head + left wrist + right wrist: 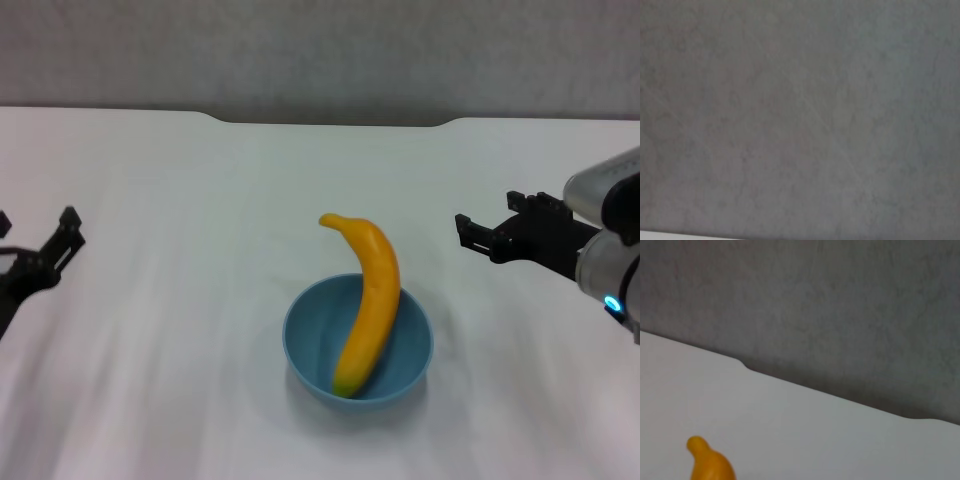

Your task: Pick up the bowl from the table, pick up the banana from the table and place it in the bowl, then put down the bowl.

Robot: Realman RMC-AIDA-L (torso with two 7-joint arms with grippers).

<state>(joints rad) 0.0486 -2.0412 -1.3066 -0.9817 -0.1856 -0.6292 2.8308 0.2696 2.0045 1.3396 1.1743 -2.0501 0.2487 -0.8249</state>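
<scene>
The light-blue bowl (400, 352) stands on the white table (180, 180), near the front middle. The yellow-orange banana (370, 300) lies in the bowl, its lower end on the bottom and its stem end sticking out over the far rim. My right gripper (487, 215) is open and empty, level with the banana's stem end and well to the right of the bowl. My left gripper (36, 232) is open and empty at the far left edge. Of the banana, the right wrist view shows only the stem end (707, 462).
The table's far edge has a shallow notch (335, 120) against a grey wall (320, 50). The notch edge also shows in the right wrist view (830, 392). The left wrist view shows only the grey wall (800, 115).
</scene>
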